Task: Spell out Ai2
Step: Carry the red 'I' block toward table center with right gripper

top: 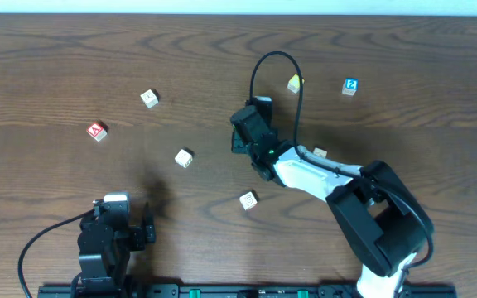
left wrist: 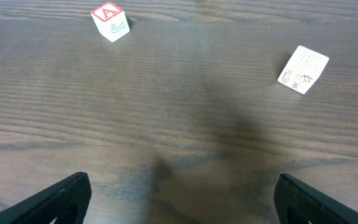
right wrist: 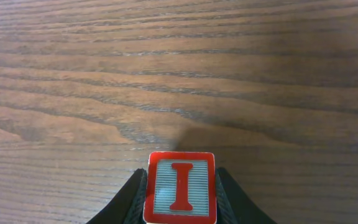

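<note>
Right jaws are clamped on the I block, out around the middle of the tabletop, a bit toward the far edge. The A block sits well off toward the left edge from there, so I'd guess the I needs to land on the A's right side. The 2 block is up by the far right corner. Left jaws are wide open with nothing in them, down by the near-left corner, and they're the closer pair to the A.

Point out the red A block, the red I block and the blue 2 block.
Red A block (left wrist: 110, 22): left wrist view, its middle.
Red I block (right wrist: 180, 186): right wrist view, lettered face.
Blue 2 block (top: 350, 86): overhead view, top face.
</note>
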